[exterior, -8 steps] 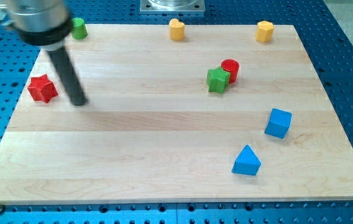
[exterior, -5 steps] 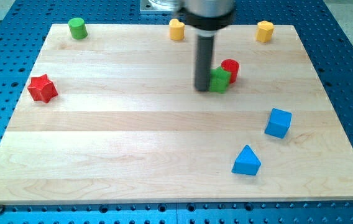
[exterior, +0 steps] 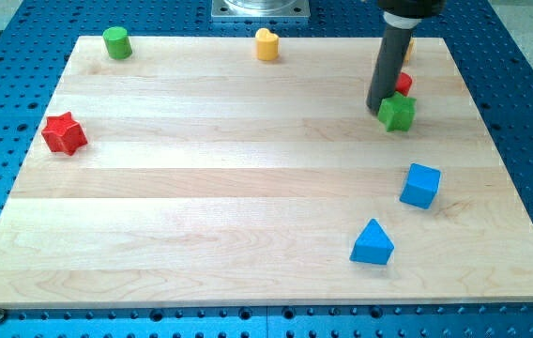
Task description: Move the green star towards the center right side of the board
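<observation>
Green star point(exterior: 397, 113) sits just at the view's right of your tool, the rod's tip point(exterior: 378, 110), which touches or nearly touches its left edge. Being a bare rod, it holds nothing and only pushes. You can judge the job mostly done: the star lies toward the surface's point(exterior: 201, 207) right side, though somewhat above mid-height. It looks small, matte green and flat-lying. A red block point(exterior: 403, 83) peeks out behind the rod.

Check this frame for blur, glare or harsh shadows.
Camera view: evenly lit, only soft shadows; the board and blocks are sharp, my tip beside the green star too; the rod's top is cropped, hiding most of the yellow block behind it.
</observation>
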You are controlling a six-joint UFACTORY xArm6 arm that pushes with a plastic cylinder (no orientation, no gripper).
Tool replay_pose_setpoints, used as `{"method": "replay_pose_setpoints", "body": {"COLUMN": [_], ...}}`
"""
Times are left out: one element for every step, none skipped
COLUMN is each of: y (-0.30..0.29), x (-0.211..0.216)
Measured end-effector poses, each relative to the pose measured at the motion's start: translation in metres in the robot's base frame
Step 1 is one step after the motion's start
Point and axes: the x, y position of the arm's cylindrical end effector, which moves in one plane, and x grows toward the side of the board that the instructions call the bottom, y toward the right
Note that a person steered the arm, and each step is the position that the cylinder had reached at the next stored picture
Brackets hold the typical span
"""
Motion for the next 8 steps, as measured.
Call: {"method": "replay_pose_setpoints", "body": {"y": [0.011,-0.028,-0.009,0.021,-0.002,-0.032,-0.035,-0.036], "x": [0.018,0.026,0.042,0.044,0.032,0.019,0.017,0.015]}}
